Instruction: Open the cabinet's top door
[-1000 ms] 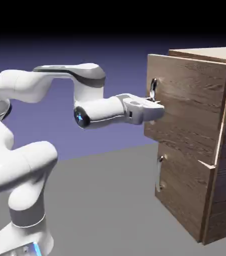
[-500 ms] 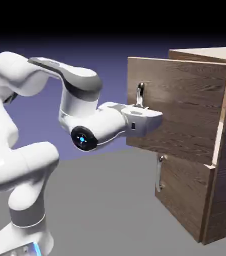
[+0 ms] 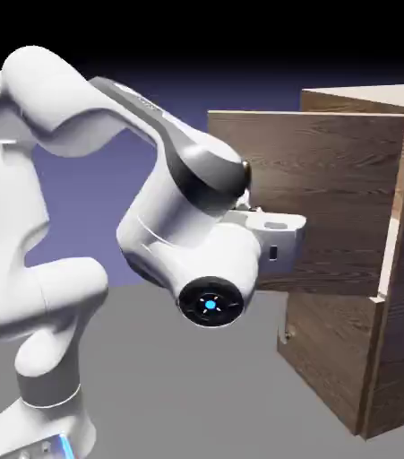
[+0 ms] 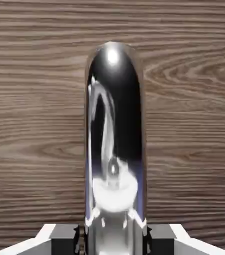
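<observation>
No readable writing anywhere in this shot!
Up and down the cabinet [image 3: 402, 260] we go, across the open top door [image 3: 317, 197], and there's only wood grain; along the white arm [image 3: 71, 108], no letter, number or brand to be read; and in close, the silver handle [image 4: 115, 134] shines with reflections, not one legible character on it!

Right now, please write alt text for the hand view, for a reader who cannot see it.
A shiny silver door handle fills the middle, upright in the picture, its lower end between the two fingertips of the robot's hand at the bottom edge. Behind it, the brown wood-grain door fills the background.
</observation>
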Action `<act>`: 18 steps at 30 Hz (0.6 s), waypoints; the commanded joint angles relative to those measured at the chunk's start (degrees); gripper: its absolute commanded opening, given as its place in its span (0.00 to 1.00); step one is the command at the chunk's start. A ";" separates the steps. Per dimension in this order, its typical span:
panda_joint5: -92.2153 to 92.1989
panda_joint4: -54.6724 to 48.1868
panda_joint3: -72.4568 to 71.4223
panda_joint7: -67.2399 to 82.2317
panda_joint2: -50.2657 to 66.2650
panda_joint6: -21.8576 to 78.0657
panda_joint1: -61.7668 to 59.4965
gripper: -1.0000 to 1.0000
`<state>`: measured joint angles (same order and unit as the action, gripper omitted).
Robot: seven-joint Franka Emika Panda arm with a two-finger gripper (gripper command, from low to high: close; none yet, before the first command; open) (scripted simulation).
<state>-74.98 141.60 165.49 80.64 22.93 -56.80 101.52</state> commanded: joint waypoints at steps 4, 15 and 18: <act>6.39 -7.98 0.47 2.44 -8.30 4.18 -0.25 0.00; 19.14 -30.82 0.43 5.22 -28.33 14.71 1.62 0.00; 20.81 -35.11 0.35 5.23 -31.68 16.64 2.26 0.00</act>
